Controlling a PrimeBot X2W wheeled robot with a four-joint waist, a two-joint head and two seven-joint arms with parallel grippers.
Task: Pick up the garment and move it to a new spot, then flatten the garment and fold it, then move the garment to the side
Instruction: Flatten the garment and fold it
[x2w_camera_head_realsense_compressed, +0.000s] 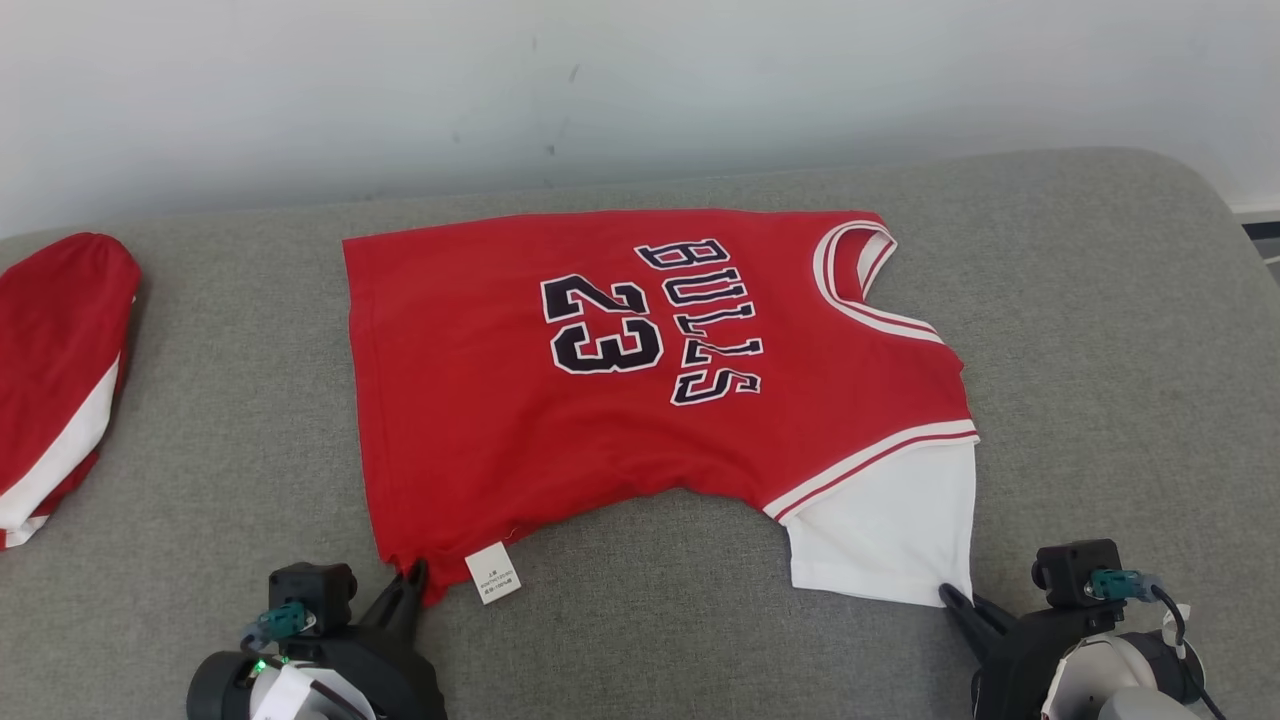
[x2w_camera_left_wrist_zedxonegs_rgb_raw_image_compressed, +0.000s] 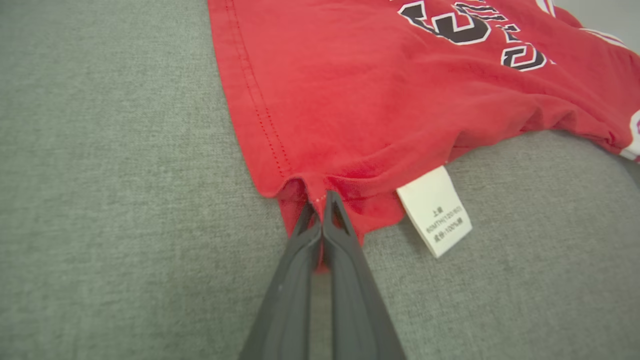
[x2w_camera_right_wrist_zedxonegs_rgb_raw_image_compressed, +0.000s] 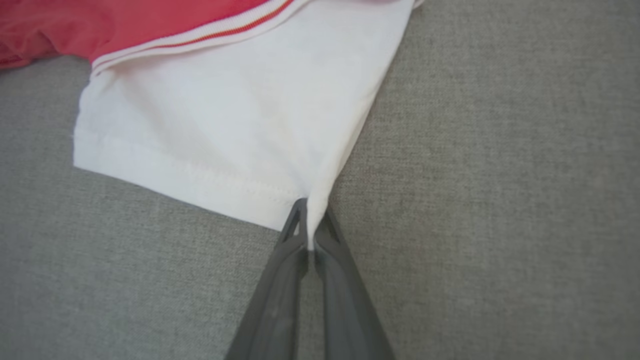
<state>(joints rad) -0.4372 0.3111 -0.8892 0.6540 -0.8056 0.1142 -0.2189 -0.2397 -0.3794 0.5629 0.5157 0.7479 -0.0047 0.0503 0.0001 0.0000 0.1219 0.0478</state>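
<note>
The garment (x2w_camera_head_realsense_compressed: 600, 380) is a red jersey with "BULLS 23" in dark letters and a white sleeve (x2w_camera_head_realsense_compressed: 890, 530), lying spread on the grey couch. My left gripper (x2w_camera_head_realsense_compressed: 412, 578) is shut on its near left hem corner (x2w_camera_left_wrist_zedxonegs_rgb_raw_image_compressed: 320, 200), beside a white care label (x2w_camera_left_wrist_zedxonegs_rgb_raw_image_compressed: 435, 210). At the lower right, my right gripper (x2w_camera_head_realsense_compressed: 955, 598) is shut on the near corner of the white sleeve (x2w_camera_right_wrist_zedxonegs_rgb_raw_image_compressed: 225, 130), with cloth pinched between the fingertips (x2w_camera_right_wrist_zedxonegs_rgb_raw_image_compressed: 295, 220). The near edge between the two grips curves inward.
A second red and white cloth (x2w_camera_head_realsense_compressed: 55, 370) lies at the far left edge of the grey cushion (x2w_camera_head_realsense_compressed: 1100, 350). A pale wall (x2w_camera_head_realsense_compressed: 640, 80) stands behind. Bare cushion runs along the near edge and to the right of the jersey.
</note>
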